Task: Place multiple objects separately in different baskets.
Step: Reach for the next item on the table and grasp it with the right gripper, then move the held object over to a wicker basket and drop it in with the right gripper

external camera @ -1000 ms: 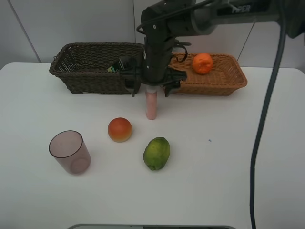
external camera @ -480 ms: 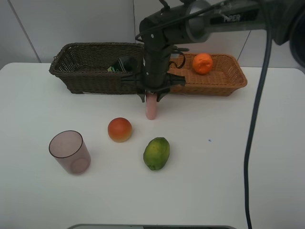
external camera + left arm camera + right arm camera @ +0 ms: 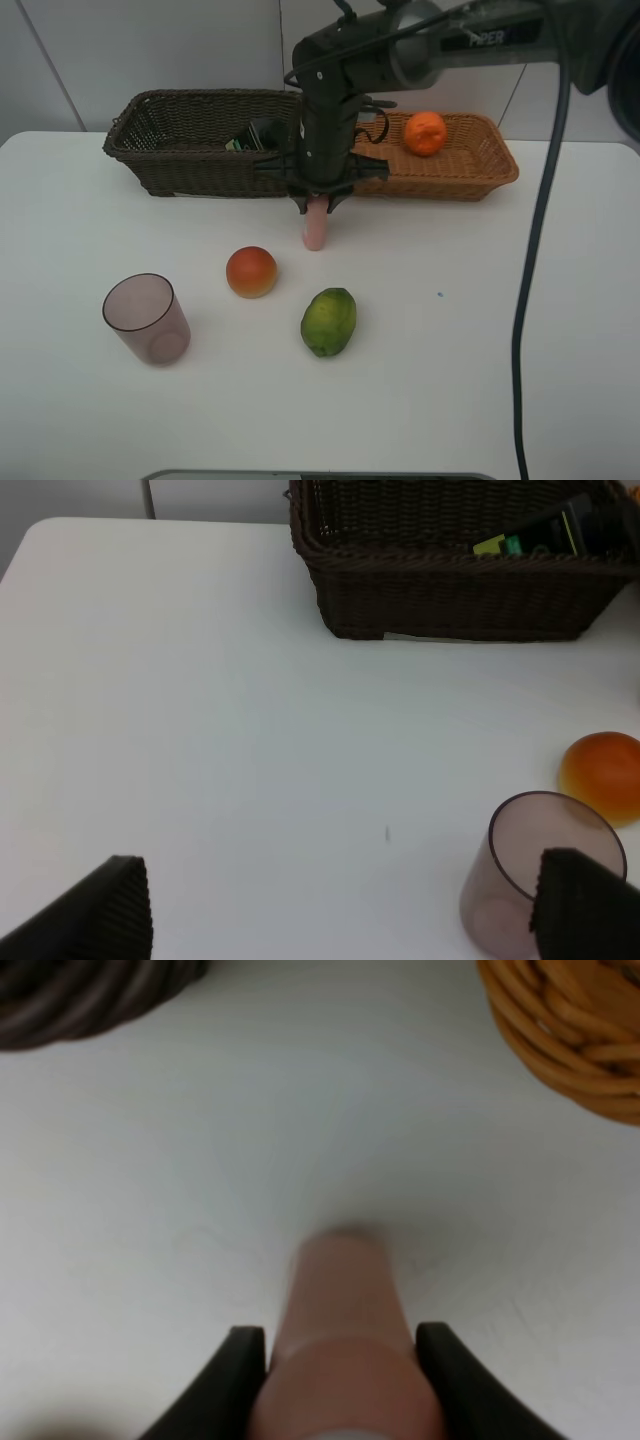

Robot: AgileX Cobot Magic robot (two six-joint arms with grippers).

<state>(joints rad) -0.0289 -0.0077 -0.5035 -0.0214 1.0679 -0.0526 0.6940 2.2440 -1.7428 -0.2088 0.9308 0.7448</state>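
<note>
Pink bottle stands clamped by its upper end in the closed right gripper, toward the white table's far edge; pale wall behind.

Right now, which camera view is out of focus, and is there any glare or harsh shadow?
Right wrist view: soft focus, the pink bottle in the right gripper is blurred. Left wrist view: mostly sharp, only the left gripper blurs. Exterior high view: crisp, even light, faint shadow under the green fruit, no glare.
</note>
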